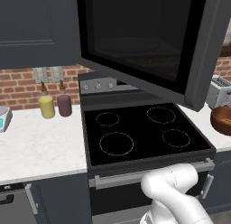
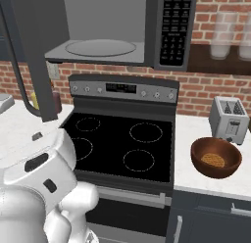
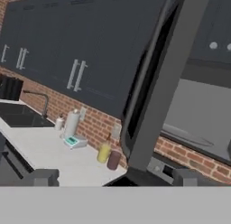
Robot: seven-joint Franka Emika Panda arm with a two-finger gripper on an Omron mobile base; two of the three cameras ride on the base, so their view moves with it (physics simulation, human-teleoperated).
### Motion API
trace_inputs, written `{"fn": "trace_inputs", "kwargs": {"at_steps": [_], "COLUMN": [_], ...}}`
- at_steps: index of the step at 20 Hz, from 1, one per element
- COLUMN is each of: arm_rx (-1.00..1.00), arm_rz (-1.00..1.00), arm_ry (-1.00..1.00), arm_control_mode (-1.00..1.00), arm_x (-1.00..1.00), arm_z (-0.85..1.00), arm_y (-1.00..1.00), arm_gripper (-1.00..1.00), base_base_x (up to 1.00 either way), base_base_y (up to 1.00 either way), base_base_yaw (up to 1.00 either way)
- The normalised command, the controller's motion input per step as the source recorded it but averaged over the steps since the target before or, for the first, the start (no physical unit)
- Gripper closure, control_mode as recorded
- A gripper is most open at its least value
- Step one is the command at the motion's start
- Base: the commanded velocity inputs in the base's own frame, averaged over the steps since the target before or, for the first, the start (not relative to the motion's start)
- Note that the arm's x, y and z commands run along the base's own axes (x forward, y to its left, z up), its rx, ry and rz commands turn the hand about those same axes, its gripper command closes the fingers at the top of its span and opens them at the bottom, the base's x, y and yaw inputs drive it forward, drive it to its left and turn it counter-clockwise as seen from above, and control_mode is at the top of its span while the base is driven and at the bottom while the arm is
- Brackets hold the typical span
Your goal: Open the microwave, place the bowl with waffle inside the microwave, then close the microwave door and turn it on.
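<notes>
The microwave (image 2: pixel 112 26) hangs above the stove with its light grey inside and round turntable (image 2: pixel 100 47) exposed. The microwave door (image 1: pixel 144 38) stands swung out to the left, and its edge (image 3: pixel 162 83) runs up through the hand view. On the counter right of the stove sits the reddish-brown bowl (image 2: pixel 201 161) with a waffle (image 2: pixel 213 160) in it, also seen as the bowl (image 1: pixel 222 120) at the left base view's right edge. My gripper (image 3: pixel 115 179) is open wide, with nothing between its fingertips (image 3: pixel 43 177), and faces the door's edge from a short way off.
The black stove (image 2: pixel 122 139) lies below the microwave. A silver toaster (image 2: pixel 228 118) stands behind the bowl. A yellow shaker (image 1: pixel 46 106), a maroon shaker (image 1: pixel 64 105) and a small scale (image 1: pixel 2 118) sit on the left counter. Farther left is a sink (image 3: pixel 18 114).
</notes>
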Motion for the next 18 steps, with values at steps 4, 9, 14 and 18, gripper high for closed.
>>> {"fn": "trace_inputs", "kwargs": {"at_steps": [4,9,14,18], "arm_rx": [0.18,0.11,0.00,0.00], "arm_rz": [0.08,0.07,0.12,0.14], "arm_ry": [-0.14,-0.17,-0.22,-0.16], "arm_control_mode": [-1.00,-1.00,-1.00,-1.00], "arm_x": [-0.08,0.51,0.77,0.92], "arm_z": [0.57,0.24,-0.25,-0.73], "arm_y": [-0.78,-0.31,0.13,0.37], "arm_gripper": [-1.00,-1.00,-1.00,-1.00], "base_base_x": [0.00,0.00,0.00,0.00], "base_base_y": [0.00,0.00,0.00,0.00], "base_base_yaw": [0.00,0.00,0.00,0.00]}}
